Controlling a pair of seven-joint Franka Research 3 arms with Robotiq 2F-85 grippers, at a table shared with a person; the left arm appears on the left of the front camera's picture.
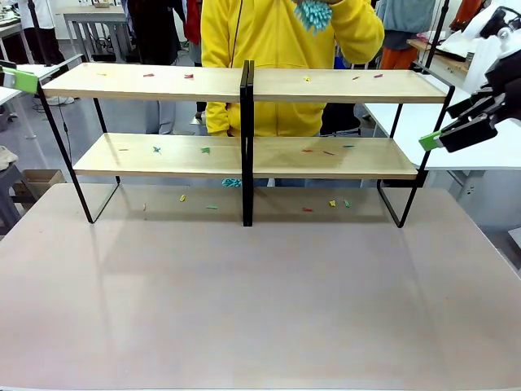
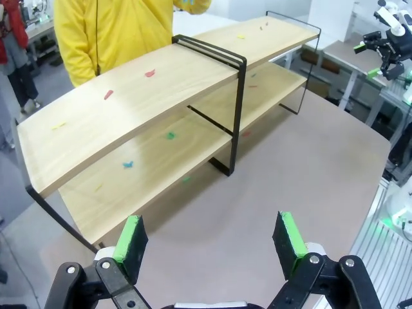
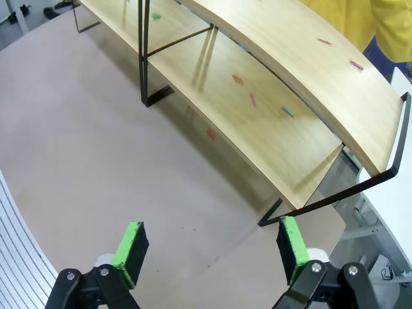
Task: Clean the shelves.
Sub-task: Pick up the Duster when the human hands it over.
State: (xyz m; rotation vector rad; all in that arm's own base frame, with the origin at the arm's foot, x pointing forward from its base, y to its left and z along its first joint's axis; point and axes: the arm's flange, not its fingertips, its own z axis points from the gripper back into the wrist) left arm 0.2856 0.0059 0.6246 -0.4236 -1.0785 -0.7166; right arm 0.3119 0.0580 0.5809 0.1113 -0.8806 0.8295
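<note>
The pinkish-grey table runs bare from your near edge to its far half, where the shelves stand broadside to you. Both light-wood boards are carried on the thin black frame, with the centre post splitting them into left and right bays. Behind the rack stands a person in a yellow top, holding a teal tufted thing up above the upper board. It is probably a duster, though it is cut off at the frame's top edge.

Small coloured scraps lie scattered on the upper board, on the lower board and on the table beneath the rack. That is what needs clearing, and none of it looks gathered yet.

Your left gripper hangs off the rack's left end, above the table and looking along both boards. Its green pads are spread wide with nothing between them. Your right gripper does the same off the right end, with its pads apart and empty, looking down at the frame's corner and the lower board.

Neither touches the shelves. With one arm at each end you keep the whole front open, probably to leave the person free to sweep. Each arm also has a clear line into its own bay. The scraps are thin and flat, so pinching them will likely be fiddly. Mind the end loops of the frame when you reach in.
</note>
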